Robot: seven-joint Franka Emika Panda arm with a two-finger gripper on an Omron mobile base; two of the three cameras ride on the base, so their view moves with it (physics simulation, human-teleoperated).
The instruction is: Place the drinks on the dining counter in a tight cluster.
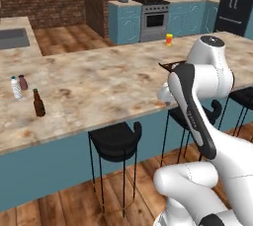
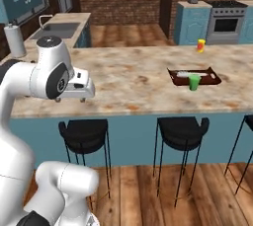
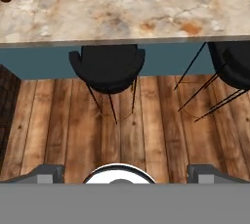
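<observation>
**Open gripper over the floor, short of the counter's edge, drinks well apart from it**

The gripper [image 3: 125, 171] looks straight down past the near edge of the counter [image 3: 146, 8], with its two fingers [image 3: 49, 173] spread as wide as they go and nothing between them. Directly ahead of the fingers lies wooden floor [image 3: 146, 125], and just beyond that a black stool [image 3: 107, 66] tucked under the counter's overhang; a second stool [image 3: 234, 61] sits off to the side of the other finger.

In the left base view the three drinks stand upright on the counter [image 1: 108, 82], far out to the left of the hand and well apart from the fingers. The water bottle [image 1: 16, 88] and the small maroon bottle [image 1: 22, 82] stand just beside each other, perhaps touching; I cannot tell. The brown bottle [image 1: 38, 103] stands near them but apart, closer to the counter's near edge.

In the right base view the hand [image 2: 76, 88] is held in front of the counter [image 2: 133, 87], short of its front edge. To the right of it, well away from the fingers, a green cup stands just in front of a dark tray [image 2: 207, 78], and a small yellow-and-red container [image 2: 200, 45] stands beyond the tray near the far edge.
</observation>
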